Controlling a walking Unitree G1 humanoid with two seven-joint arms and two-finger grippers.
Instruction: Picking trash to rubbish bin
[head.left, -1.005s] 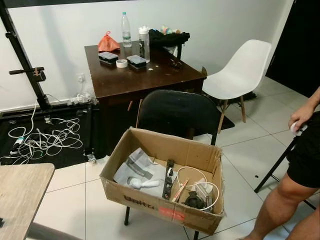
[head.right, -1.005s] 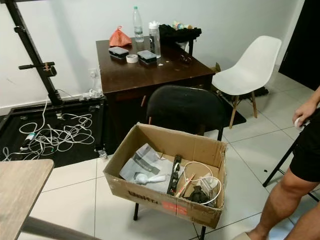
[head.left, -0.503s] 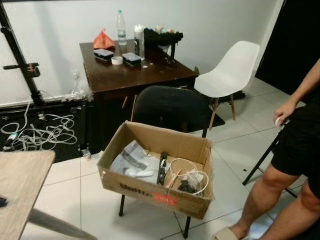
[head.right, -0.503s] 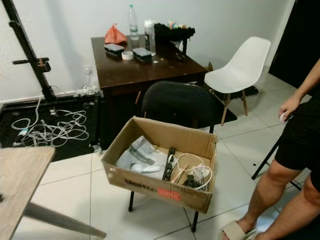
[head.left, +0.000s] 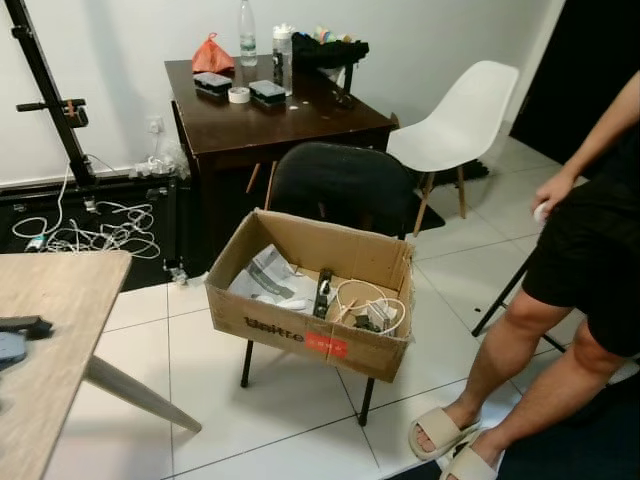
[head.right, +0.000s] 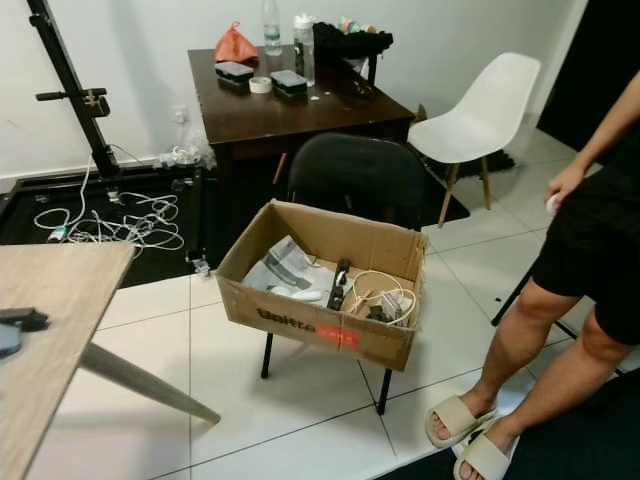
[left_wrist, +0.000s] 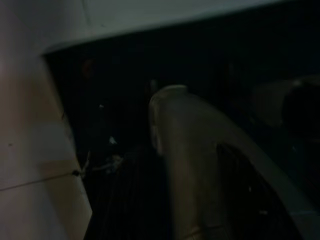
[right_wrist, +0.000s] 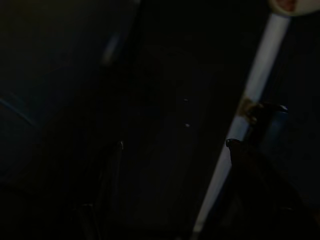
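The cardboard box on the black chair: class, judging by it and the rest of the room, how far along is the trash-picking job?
Done: the cardboard box on the black chair already holds paper and a white cable, though who put them there is unclear. In hand: nothing visibly; both wrist views are too dark to judge. Left: items sit on the dark table; whether any are trash is unclear.

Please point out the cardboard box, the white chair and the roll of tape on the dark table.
cardboard box (head.left: 300, 335): left eye view, front wall.
white chair (head.left: 470, 100): left eye view, backrest.
roll of tape (head.left: 238, 95): left eye view, its rim.
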